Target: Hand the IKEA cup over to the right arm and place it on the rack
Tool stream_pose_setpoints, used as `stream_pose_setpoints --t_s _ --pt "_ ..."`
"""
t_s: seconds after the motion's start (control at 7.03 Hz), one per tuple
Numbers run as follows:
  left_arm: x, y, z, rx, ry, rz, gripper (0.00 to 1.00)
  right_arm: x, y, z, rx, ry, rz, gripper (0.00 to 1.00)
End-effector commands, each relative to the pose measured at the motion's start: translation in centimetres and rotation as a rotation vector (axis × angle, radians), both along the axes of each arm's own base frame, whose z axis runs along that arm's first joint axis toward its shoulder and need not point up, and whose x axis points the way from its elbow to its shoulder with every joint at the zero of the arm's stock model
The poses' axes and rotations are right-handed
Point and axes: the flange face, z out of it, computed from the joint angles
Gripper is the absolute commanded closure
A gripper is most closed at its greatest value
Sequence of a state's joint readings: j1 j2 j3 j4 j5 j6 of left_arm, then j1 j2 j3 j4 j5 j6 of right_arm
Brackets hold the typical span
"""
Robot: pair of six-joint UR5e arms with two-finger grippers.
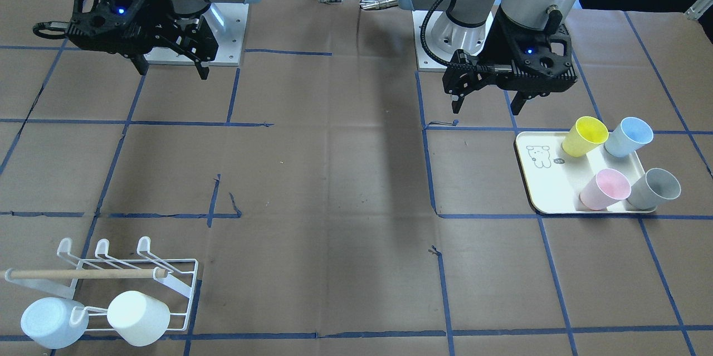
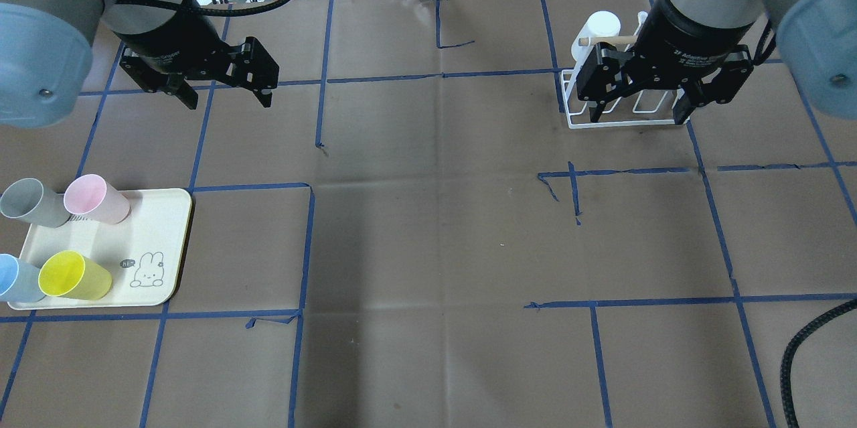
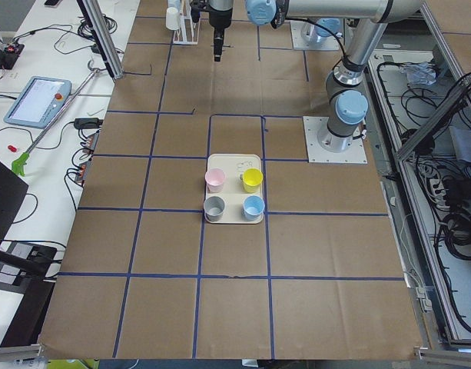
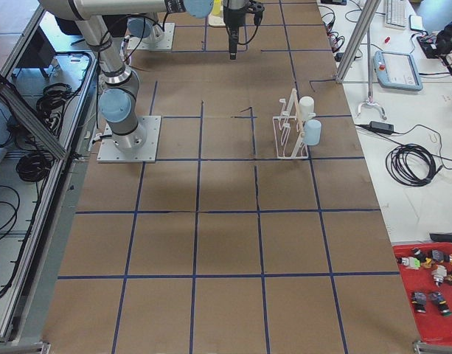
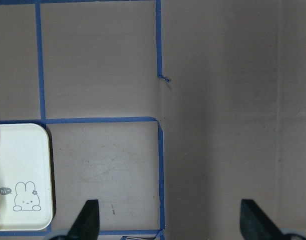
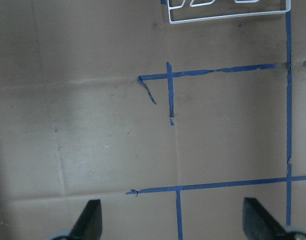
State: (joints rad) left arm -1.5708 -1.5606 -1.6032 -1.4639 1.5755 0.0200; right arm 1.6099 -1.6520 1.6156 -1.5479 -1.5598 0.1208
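Going by the front-facing camera, nearest stuff first.

Down at 7 o'clock sits the rack [image 1: 131, 283]. It's thin white wire with hook-tipped prongs in two rows, and a plain wooden dowel [image 1: 83, 274] lies across it, running 9 to 3. Two smooth plastic cups sit over prongs on its near row, a pale bluish cup [image 1: 53, 322] and a white cup [image 1: 138, 317]. Their closed bases are showing, but I can't tell the exact tilt.

Out at 3 o'clock is a cream tray [image 1: 543, 194] with rounded corners and a little bunny drawing in its 11 o'clock corner. Four tapered matte cups stand on it, mouths up, long axis vertical. The pink cup [image 1: 604, 189] and grey cup [image 1: 654, 189] are on the near side, with the yellow cup [image 1: 585, 136] and blue cup [image 1: 628, 137] behind them, all packed close.

The table [image 1: 334, 178] is covered in creased brown paper gridded with blue tape, and that's what lies between tray and rack.

Farthest back, at 1 o'clock, the left end effector [image 1: 484, 106] hangs above the paper off the tray's 10 o'clock. It's chunky black plastic, with its fingers spread wide and nothing between them. At 11 o'clock the right end effector [image 1: 172, 72] is the same, spread and empty, well apart from the rack.
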Motion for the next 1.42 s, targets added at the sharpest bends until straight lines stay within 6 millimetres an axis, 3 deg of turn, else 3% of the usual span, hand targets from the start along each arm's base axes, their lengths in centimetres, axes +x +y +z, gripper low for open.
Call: stream_pose_setpoints --t_s 0.0,1.28 --pt "0.01 -0.63 -1.19 0.025 -0.001 0.002 0.01 1.01 0.25 -0.24 0.003 0.0 0.0 0.0" --pt "-0.02 -0.37 -1.04 0.032 0.004 0.04 0.01 0.92 0.04 -0.36 -0.002 0.003 0.01 0.0"
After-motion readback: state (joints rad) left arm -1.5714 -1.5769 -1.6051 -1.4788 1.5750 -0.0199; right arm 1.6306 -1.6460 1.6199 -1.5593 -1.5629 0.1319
